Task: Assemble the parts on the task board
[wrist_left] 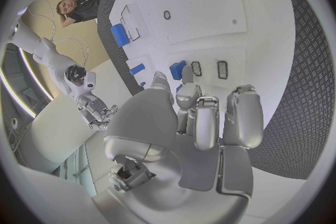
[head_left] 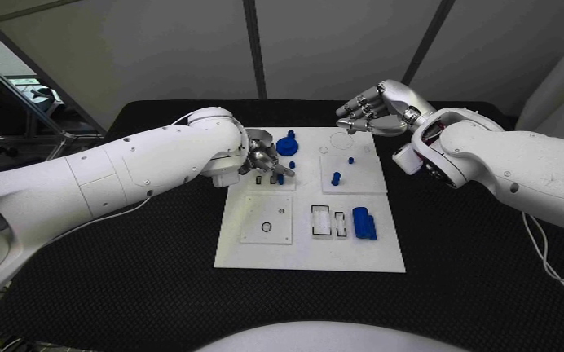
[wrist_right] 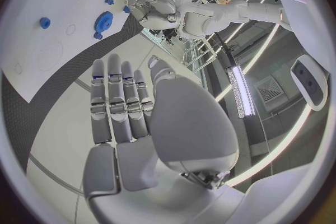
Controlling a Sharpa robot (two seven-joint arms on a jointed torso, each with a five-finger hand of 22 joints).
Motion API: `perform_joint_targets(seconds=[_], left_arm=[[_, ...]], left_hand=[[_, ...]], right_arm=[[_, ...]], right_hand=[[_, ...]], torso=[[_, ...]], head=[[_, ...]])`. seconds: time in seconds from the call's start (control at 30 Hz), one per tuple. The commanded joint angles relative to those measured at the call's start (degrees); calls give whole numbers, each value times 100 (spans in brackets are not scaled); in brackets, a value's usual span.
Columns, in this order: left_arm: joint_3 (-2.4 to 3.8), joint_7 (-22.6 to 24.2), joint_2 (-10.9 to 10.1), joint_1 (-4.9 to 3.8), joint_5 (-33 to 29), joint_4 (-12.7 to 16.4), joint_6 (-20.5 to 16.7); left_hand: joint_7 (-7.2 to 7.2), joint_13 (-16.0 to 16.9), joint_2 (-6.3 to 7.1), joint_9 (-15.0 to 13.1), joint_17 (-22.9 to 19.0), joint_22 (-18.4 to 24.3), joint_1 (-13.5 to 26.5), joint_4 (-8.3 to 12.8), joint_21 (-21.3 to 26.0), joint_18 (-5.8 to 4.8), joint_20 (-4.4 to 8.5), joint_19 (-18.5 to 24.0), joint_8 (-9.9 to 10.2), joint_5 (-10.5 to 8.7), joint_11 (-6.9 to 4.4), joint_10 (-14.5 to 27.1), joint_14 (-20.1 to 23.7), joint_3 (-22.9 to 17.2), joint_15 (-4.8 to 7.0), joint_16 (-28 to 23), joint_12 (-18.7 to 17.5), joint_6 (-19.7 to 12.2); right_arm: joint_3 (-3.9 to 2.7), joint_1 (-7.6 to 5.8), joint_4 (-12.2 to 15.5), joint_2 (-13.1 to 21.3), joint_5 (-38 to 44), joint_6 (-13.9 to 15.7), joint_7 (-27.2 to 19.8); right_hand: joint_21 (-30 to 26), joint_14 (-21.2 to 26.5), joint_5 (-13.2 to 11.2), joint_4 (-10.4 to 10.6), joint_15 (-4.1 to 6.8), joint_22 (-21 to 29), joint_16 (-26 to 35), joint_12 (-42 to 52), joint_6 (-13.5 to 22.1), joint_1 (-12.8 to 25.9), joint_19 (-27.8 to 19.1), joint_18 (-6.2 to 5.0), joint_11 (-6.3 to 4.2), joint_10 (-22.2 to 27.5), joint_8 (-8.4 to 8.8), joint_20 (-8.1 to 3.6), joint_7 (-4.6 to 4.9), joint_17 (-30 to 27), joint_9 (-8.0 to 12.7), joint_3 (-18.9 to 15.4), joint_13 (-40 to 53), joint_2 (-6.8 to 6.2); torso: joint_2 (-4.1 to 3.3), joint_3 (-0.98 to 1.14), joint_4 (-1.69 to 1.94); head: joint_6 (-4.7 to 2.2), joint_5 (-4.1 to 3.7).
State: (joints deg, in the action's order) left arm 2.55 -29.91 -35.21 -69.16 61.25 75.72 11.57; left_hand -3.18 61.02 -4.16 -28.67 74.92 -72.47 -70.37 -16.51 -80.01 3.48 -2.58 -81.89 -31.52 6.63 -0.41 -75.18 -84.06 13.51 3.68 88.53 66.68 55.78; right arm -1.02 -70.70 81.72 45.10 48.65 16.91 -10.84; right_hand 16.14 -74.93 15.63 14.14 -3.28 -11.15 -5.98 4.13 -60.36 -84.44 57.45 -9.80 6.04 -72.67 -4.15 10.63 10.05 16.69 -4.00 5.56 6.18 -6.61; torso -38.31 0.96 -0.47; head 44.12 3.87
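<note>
Blue gear (head_left: 288, 147) lies flat on the white board (head_left: 308, 258), just right of our left hand (head_left: 261, 163), whose curled fingers (wrist_left: 198, 117) hold nothing we see; right hand (head_left: 374, 107), upper centre, hangs open.

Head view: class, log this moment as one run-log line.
left robot hand: over task board, at blue parts, grasp unclear | right robot hand: open, above far edge | blue block: lying loose

Grey panelled wall (head_left: 329, 34) behind a black table (head_left: 470, 287) — dark seams between panels.
</note>
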Motion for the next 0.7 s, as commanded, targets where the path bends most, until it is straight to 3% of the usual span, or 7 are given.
perform_joint_targets(seconds=[0.03, 0.37, 0.53, 0.7], left_arm=[[-1, -38, 8, -11, 36, -10, 94], [-2, -36, 9, -11, 31, -19, 88], [-2, -27, 16, -10, -93, -20, 70], [-2, -17, 8, -10, -516, -22, 93]], left_hand=[[-2, -4, -8, -26, 1346, -11, -71, 32, -36, 14, 30, 2, -32, -11, -40, -6, -546, 8, 43, 31, 25, -63], [20, -1, -157, -237, 1345, -28, -301, 101, -36, 14, 42, 8, -159, 4, -59, -8, -546, -143, 59, 30, 25, -140], [83, -11, -384, -354, 1344, -37, -945, 430, -32, 17, 79, 15, -185, 34, -118, 15, -545, -634, 106, 29, -3, -266], [104, -49, -361, -411, 1333, -32, -1358, 643, -19, 19, 113, 29, -145, 54, -144, 65, -541, -1140, 133, 21, -74, -373]], right_arm=[[-4, -11, 0, -6, 12, -8, -9], [-4, -11, -22, -18, 12, -15, -6], [-4, -10, -33, -25, 12, -25, -3], [-4, -10, -53, -32, 23, -23, 21]], right_hand=[[-28, 3, 32, -23, -10, 14, 24, -12, 9, -29, 21, -77, 9, 23, 20, 7, 15, -8, 1, 6, -11, 37], [-32, 5, 34, -22, -11, 17, 29, -14, 9, -29, 22, -76, 10, 27, 20, 7, 16, -10, 1, 6, -13, 40], [-40, 6, 39, -25, -12, 23, 36, -16, 10, -34, 23, -76, 10, 31, 20, 8, 16, -13, 1, 9, -15, 48], [-46, 7, 46, -28, -13, 27, 41, -16, 12, -40, 25, -76, 10, 34, 21, 8, 16, -15, 1, 11, -17, 52]], torso=[[1, 3, -4], [3, 4, -2], [3, 3, -3], [2, 2, 0]], head=[[3, -2], [19, -9], [27, -16], [38, -18]])
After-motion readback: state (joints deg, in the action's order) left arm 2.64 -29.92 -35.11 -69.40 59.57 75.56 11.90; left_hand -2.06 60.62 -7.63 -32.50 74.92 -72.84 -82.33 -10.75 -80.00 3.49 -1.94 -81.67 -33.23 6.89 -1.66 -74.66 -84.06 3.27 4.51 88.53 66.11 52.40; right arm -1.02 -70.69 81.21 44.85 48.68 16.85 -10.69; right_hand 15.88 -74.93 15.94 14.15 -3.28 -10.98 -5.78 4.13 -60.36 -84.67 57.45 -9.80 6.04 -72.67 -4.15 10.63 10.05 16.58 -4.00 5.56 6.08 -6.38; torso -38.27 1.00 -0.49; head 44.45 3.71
